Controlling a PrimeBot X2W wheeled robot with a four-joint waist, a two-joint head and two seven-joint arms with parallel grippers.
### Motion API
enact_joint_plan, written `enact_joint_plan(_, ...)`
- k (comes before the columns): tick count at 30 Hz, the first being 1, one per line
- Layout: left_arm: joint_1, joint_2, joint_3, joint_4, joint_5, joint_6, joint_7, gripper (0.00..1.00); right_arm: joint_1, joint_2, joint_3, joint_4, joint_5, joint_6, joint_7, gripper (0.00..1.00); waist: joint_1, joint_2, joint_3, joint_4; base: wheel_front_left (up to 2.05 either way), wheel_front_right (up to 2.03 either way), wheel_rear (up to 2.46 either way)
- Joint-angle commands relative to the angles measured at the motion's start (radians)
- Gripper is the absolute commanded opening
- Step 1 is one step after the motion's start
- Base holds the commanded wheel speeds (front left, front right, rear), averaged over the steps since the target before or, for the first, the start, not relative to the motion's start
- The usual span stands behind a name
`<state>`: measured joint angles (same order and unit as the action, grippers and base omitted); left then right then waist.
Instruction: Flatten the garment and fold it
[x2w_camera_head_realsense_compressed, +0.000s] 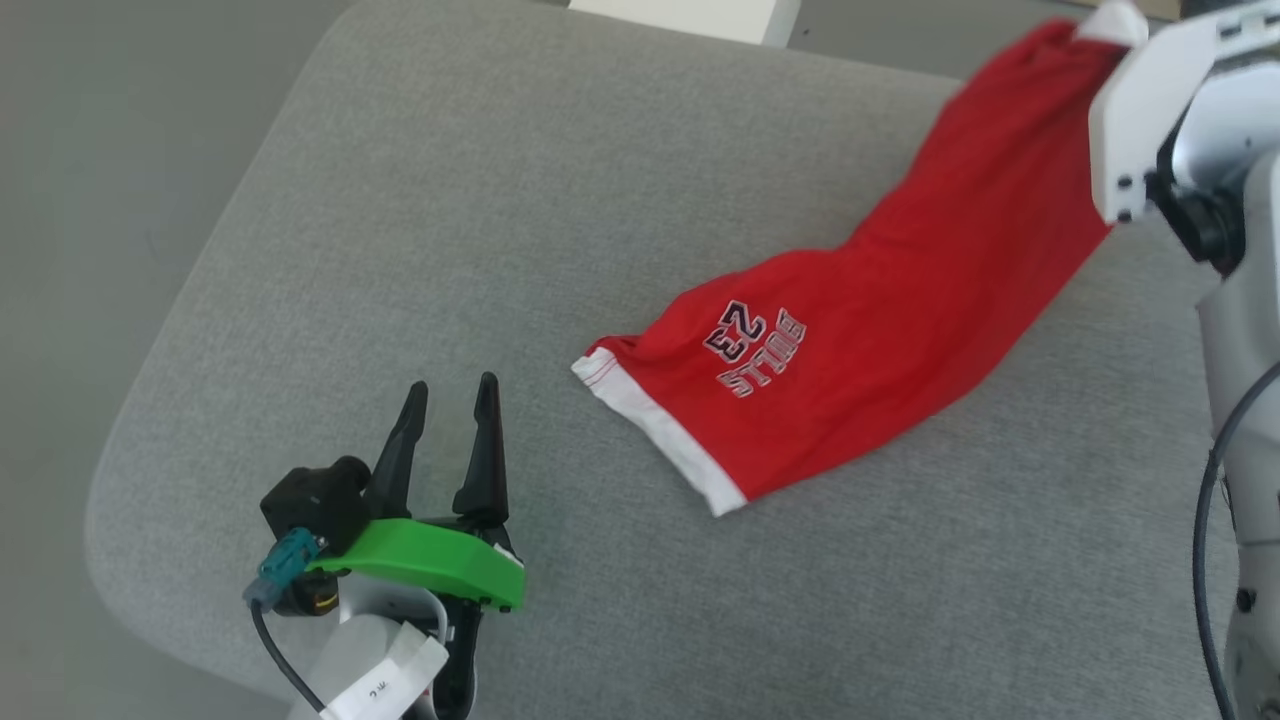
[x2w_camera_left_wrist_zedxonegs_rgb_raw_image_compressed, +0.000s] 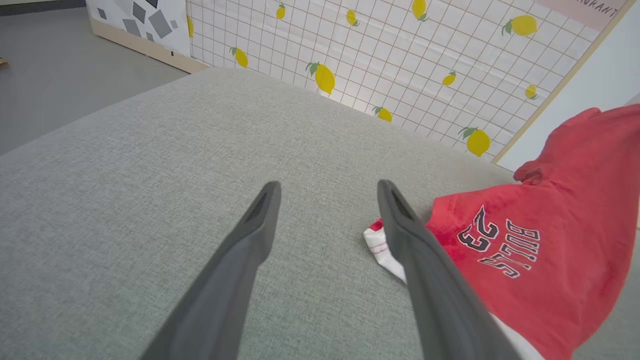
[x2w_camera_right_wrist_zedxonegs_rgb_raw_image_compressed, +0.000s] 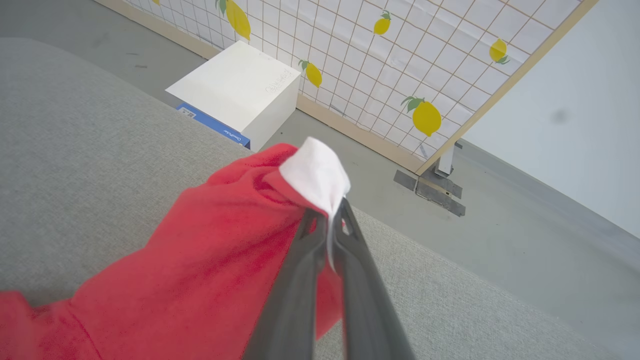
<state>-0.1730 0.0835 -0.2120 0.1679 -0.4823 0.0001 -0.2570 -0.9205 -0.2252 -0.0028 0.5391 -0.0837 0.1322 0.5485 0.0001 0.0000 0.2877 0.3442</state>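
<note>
**A:** Start at the right gripper (x2w_camera_right_wrist_zedxonegs_rgb_raw_image_compressed: 330, 212). How do its fingers stand?

**B:** Pressed together, clamped on a white-trimmed corner of the garment (x2w_camera_right_wrist_zedxonegs_rgb_raw_image_compressed: 200, 260). A white tuft pokes out above the fingertips, and the red cloth drapes from there down onto the grey cushion (x2w_camera_right_wrist_zedxonegs_rgb_raw_image_compressed: 75, 125).

**A:** And the rest of the shorts?

**B:** In the head view they run as one long band from that raised corner, at the cushion's far right, down toward the middle. The lower leg lies flat with the "BULLS 23" print (x2w_camera_head_realsense_compressed: 755, 345) facing up. Its white hem (x2w_camera_head_realsense_compressed: 655, 425) is the end nearest the left gripper (x2w_camera_head_realsense_compressed: 453, 382).

**A:** What about that gripper?

**B:** Its fingers are spread apart with nothing between them. It hovers by the cushion's near left corner, near the hem but apart from it.

**A:** Is there room to move?

**B:** Plenty. Open cushion covers the whole left half and the strip along the near edge. The rounded left edge drops to the grey floor (x2w_camera_head_realsense_compressed: 100, 150). Beyond the far edge stand a white box (x2w_camera_right_wrist_zedxonegs_rgb_raw_image_compressed: 240, 85) and a lemon-patterned grid panel (x2w_camera_left_wrist_zedxonegs_rgb_raw_image_compressed: 400, 60), with the lifted corner close to that side.
</note>
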Motion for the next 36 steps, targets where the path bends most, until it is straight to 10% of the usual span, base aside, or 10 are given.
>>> enact_joint_plan(1, -0.015, -0.008, -0.001, 0.007, 0.007, -0.007, -0.005, 1.0, -0.018, 0.011, 0.0, 0.025, -0.017, -0.002, -0.034, 0.0, -0.0001, 0.0, 0.026, 0.025, 0.0, 0.0, 0.0)
enact_joint_plan(4, -0.016, -0.013, -0.005, 0.021, 0.006, -0.01, -0.005, 1.0, -0.028, 0.04, -0.005, 0.11, -0.028, -0.002, -0.057, 0.0, -0.0001, 0.0, 0.027, 0.028, 0.0, 0.0, 0.0)
enact_joint_plan(5, -0.016, -0.014, -0.008, 0.026, 0.005, -0.011, -0.005, 1.0, -0.025, 0.046, -0.006, 0.137, -0.024, -0.002, -0.053, 0.25, -0.0001, 0.0, 0.025, 0.027, 0.0, 0.0, 0.0)
enact_joint_plan(6, -0.016, -0.015, -0.009, 0.031, 0.005, -0.012, -0.005, 1.0, -0.023, 0.052, -0.01, 0.164, -0.019, -0.002, -0.054, 1.0, -0.0001, 0.0, 0.021, 0.024, 0.0, 0.0, 0.0)
enact_joint_plan(24, 0.05, 0.029, 0.002, 0.056, 0.002, 0.017, 0.033, 1.0, 0.323, 0.14, -0.094, -0.007, 0.238, -0.002, -0.563, 1.0, -0.0001, 0.0, -0.178, -0.178, 0.0, 0.0, 0.0)
enact_joint_plan(36, 0.084, 0.067, 0.003, 0.036, -0.006, 0.063, 0.143, 1.0, 0.811, 0.174, -0.145, -0.352, 0.33, -0.002, -0.539, 1.0, -0.0001, 0.0, -0.231, -0.289, 0.0, 0.0, 0.0)
